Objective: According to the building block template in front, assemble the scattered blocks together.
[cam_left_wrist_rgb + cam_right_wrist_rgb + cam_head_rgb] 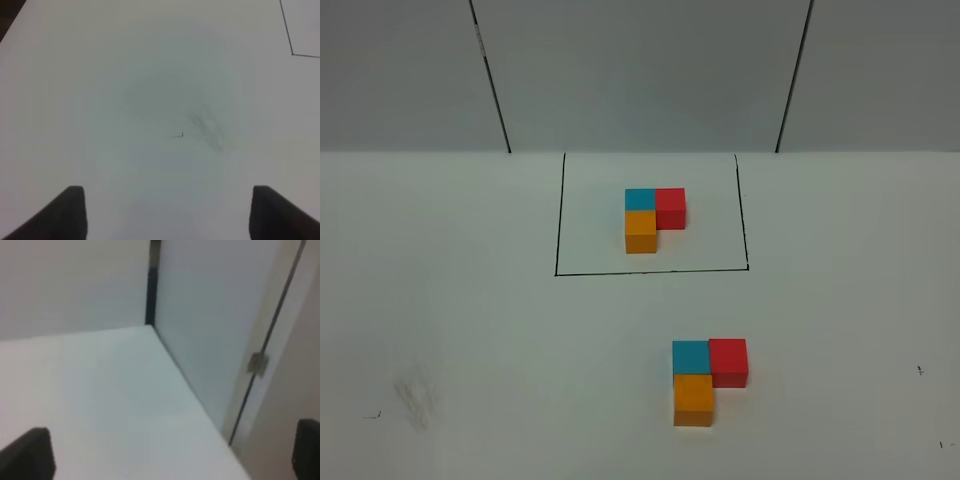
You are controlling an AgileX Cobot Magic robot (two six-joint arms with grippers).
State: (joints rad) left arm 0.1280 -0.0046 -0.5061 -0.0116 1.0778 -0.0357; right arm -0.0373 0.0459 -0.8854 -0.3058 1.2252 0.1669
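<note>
Scattered blocks (705, 378) joined on the table (470, 330), nearer and rightward of the framed template (653, 218).

Only the claw tips show: the left claw (167, 212) has two dark, matte, wedge-shaped fingers; the right claw (172, 452) has two black, rounded, blurred ones.

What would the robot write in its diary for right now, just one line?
blocks: joined in L, matching template | left hand: open, empty | right hand: open, empty | table: smudged
</note>
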